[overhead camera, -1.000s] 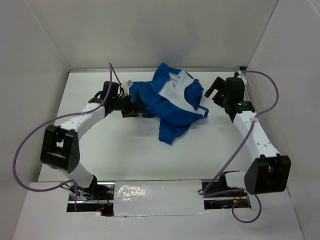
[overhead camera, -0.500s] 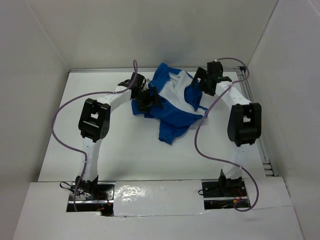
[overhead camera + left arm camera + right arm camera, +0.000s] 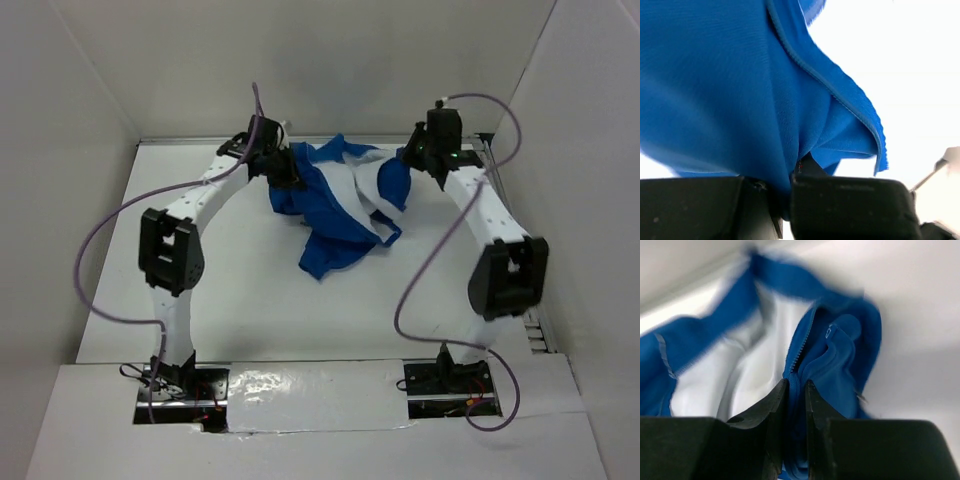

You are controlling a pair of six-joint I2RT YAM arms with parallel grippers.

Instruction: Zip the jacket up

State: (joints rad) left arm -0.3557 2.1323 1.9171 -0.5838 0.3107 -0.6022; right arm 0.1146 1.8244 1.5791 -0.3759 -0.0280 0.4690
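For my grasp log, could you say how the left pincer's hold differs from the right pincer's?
The left pincer pinches blue fabric; the right pincer pinches the edge beside the zipper, white lining nearby. The left grips the jacket's left end, the right its right end. Both are shut on it.

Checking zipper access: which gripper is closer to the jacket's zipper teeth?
Right. The right gripper pinches the jacket beside the zipper teeth; the left gripper clamps plain blue fabric, no teeth in view.

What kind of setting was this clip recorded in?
Probably a lab test booth, not a home: plain white panel walls enclose a white table, where two white cabled robot arms bolted at the near edge grip a bright blue fabric jacket.
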